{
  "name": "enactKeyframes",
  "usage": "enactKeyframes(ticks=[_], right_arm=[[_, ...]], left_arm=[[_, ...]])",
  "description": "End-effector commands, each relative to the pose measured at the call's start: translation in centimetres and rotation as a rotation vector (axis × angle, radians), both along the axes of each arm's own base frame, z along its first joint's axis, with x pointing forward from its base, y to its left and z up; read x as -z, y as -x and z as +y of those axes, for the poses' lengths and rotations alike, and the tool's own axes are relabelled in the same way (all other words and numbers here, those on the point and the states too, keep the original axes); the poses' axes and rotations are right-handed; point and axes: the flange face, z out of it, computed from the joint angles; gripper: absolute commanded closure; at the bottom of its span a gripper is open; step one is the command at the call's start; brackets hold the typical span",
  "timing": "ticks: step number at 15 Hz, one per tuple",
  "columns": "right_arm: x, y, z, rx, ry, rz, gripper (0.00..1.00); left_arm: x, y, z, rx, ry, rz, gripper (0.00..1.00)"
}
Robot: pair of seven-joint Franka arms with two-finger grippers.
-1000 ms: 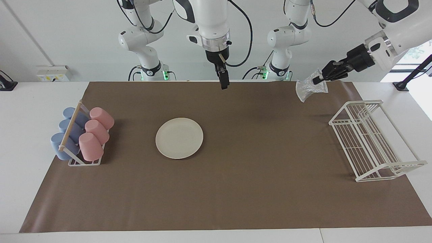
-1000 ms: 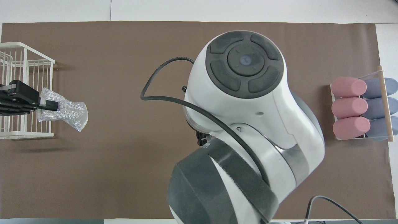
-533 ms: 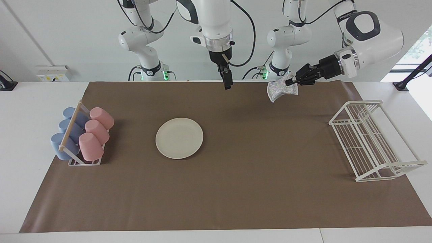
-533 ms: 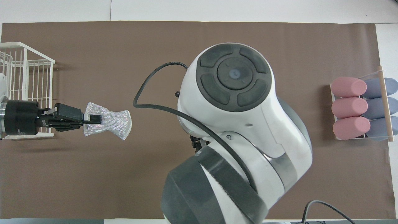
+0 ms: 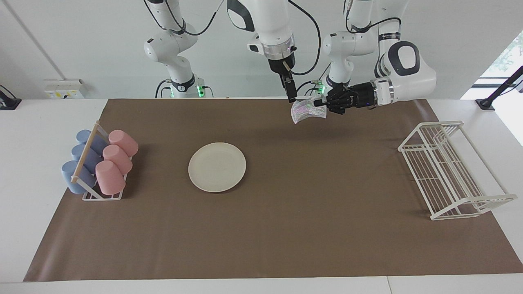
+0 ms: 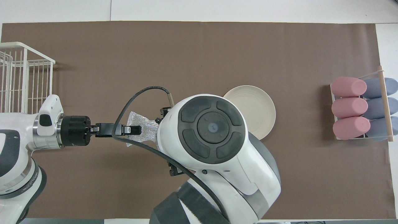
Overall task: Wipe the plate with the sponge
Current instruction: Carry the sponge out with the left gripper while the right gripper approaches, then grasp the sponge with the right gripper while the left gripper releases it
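Cup rack (image 5: pixel 100 167) holding pink and blue cups; bare cream plate (image 5: pixel 217 166) beside it; left gripper (image 5: pixel 320 107) clamps the glittery sponge (image 5: pixel 307 110) aloft, meeting the right gripper (image 5: pixel 291 96), its jaw state unclear.

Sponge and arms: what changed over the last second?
The left gripper, shut on the sponge, carried it in the air from near the wire rack toward the table's middle. The right gripper swung over to meet it and now hangs right at the sponge. The plate and cup rack stayed put.
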Motion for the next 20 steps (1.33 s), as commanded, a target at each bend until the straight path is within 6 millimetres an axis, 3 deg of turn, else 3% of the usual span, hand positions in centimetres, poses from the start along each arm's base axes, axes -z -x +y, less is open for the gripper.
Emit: enactKeyframes(ticks=[1,4,7,11,20], right_arm=[[0.6,0.6,-0.7,0.03,-0.029,0.004,0.0],[2.2,0.7,-0.7,0.052,-0.058,-0.035,0.0],[4.1,2.2,-1.5,0.042,-0.031,-0.004,0.0],[4.5,3.3,-0.9,0.023,-0.024,0.005,0.0],[4.7,3.3,-0.1,0.034,-0.072,-0.053,0.0]], left_arm=[[1.6,2.2,-0.7,0.03,0.052,-0.076,1.0],[1.7,2.8,-1.7,0.059,0.083,-0.08,1.0],[1.1,3.0,-1.9,0.081,0.118,-0.076,1.0],[1.0,2.8,-1.6,0.074,0.119,-0.078,1.0],[1.1,2.9,-1.4,0.072,0.123,-0.074,1.0]])
